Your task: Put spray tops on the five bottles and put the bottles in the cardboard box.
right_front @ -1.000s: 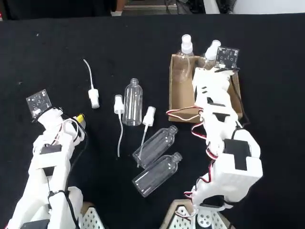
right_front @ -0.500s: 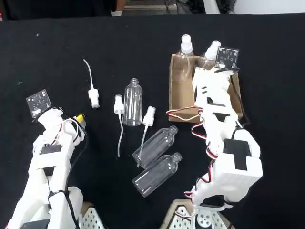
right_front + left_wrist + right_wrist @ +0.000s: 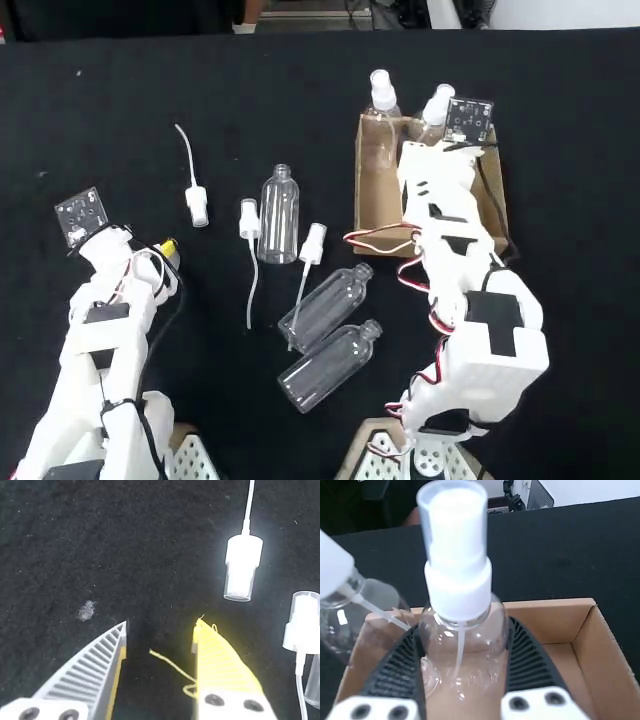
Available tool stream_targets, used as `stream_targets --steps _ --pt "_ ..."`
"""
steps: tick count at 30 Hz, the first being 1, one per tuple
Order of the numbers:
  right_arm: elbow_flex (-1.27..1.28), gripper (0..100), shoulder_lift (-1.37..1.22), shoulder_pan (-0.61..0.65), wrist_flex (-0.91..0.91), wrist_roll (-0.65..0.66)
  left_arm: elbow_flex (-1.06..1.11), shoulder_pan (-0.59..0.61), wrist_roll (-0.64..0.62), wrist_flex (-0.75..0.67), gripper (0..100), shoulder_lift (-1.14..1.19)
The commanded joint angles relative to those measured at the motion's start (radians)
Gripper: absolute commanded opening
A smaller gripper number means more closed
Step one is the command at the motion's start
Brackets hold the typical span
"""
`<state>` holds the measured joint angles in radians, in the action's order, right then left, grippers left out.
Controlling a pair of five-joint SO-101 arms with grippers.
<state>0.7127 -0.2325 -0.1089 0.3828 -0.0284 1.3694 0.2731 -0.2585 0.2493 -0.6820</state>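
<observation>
1. A black surface (image 3: 560,100) carries everything, and my two white arms rise from its near edge.
2. Closest to me, two clear bottles without tops lie on their sides, side by side. They are the nearer lying bottle (image 3: 328,367) and the second lying bottle (image 3: 325,305), both with their necks angled away and to the right.
3. On the left, my left fingers (image 3: 220,670) are spread apart with nothing between them, over bare black cloth.
4. Three loose spray tops lie just beyond, each trailing a thin dip tube.
   - The left spray top (image 3: 243,567) is just ahead of my open fingers.
   - The middle spray top (image 3: 249,218) has its tube running back toward me.
   - The right spray top (image 3: 313,243) has its tube ending just beside the second lying bottle.
5. A third open bottle (image 3: 280,215) sits between the middle and right tops. I cannot tell whether it stands or lies.
6. Farther off on the right is the cardboard box (image 3: 365,200), open at the top.
7. My right fingers (image 3: 400,670) are clamped on the shoulders of the held bottle (image 3: 462,645), which wears a white spray top, over the box's far end. Its base is hidden from me.
8. The other capped bottle (image 3: 381,100) is at the box's far left corner, just beside the held one.
9. That makes five bottles, two of them capped and three open.
</observation>
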Motion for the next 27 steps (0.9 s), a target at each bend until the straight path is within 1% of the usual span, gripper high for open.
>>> stream_targets --steps 1,3,6,13,27 --pt "-0.07 1.3 0.002 0.012 0.015 -0.003 -0.012 -0.015 0.009 -0.018 21 -0.002" --pt "-0.07 1.3 0.008 0.011 0.014 -0.003 -0.012 -0.016 0.038 -0.018 21 -0.002" --pt "-0.068 1.3 0.01 0.005 0.014 -0.003 -0.012 -0.016 0.046 -0.018 21 -0.002" --pt "-0.071 1.3 0.01 -0.025 0.014 -0.002 -0.012 -0.016 0.046 -0.018 21 -0.002" --pt "-0.073 1.3 0.01 -0.032 0.017 -0.002 -0.01 -0.016 0.046 -0.018 21 -0.002"
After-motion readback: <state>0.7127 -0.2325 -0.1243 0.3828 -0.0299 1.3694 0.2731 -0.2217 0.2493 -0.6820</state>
